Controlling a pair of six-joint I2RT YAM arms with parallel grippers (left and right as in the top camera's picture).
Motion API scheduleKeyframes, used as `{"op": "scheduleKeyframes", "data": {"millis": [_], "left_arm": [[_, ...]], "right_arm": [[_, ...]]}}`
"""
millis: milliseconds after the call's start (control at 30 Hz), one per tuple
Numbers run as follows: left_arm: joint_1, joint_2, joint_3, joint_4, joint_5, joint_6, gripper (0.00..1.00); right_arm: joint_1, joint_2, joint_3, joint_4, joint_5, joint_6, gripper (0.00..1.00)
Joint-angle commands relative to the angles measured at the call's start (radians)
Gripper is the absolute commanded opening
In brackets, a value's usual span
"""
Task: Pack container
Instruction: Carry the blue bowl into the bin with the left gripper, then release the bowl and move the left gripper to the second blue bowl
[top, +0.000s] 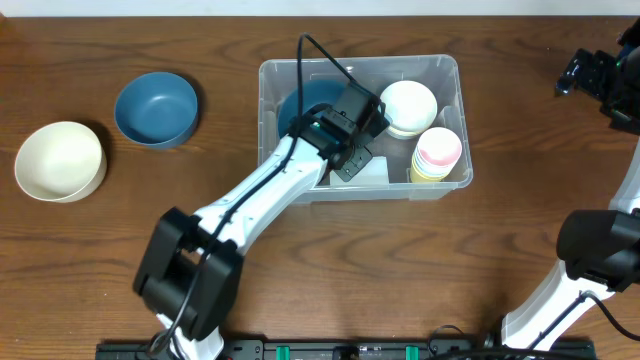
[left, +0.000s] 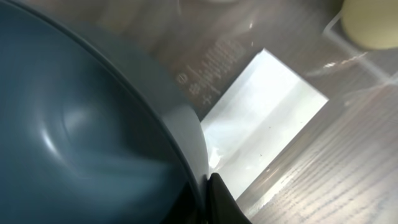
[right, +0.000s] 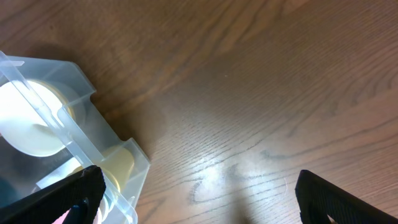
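The clear plastic container stands at the middle of the table. It holds a dark blue bowl, a white bowl and a stack of pink and yellow cups. My left gripper reaches into the container and is shut on the rim of the dark blue bowl, with one finger outside the rim. The pale label lies on the container's floor. My right gripper is open and empty over bare table at the far right, well to the right of the container.
A second blue bowl and a cream bowl sit on the table to the left of the container. The right wrist view shows wood table under the open fingers.
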Motion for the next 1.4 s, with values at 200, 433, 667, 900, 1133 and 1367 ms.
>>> {"op": "scheduleKeyframes", "data": {"millis": [200, 433, 667, 900, 1133, 1367], "left_arm": [[-0.002, 0.011, 0.009, 0.023, -0.008, 0.011, 0.17], [-0.001, 0.010, 0.009, 0.053, -0.009, -0.028, 0.27], [0.001, -0.025, 0.032, 0.069, -0.034, -0.105, 0.41], [0.024, -0.213, 0.134, -0.015, -0.163, -0.182, 0.46], [0.208, -0.407, 0.155, -0.084, -0.283, -0.200, 0.51], [0.505, -0.368, 0.152, -0.086, -0.244, -0.322, 0.51]], "right_arm": [[-0.002, -0.026, 0.019, -0.002, 0.010, 0.014, 0.99], [-0.002, -0.026, 0.019, -0.002, 0.010, 0.014, 0.99], [-0.002, -0.026, 0.019, -0.002, 0.010, 0.014, 0.99], [-0.002, -0.026, 0.019, -0.002, 0.010, 0.014, 0.99], [-0.002, -0.026, 0.019, -0.002, 0.010, 0.014, 0.99], [-0.002, -0.026, 0.019, -0.002, 0.010, 0.014, 0.99]]}}
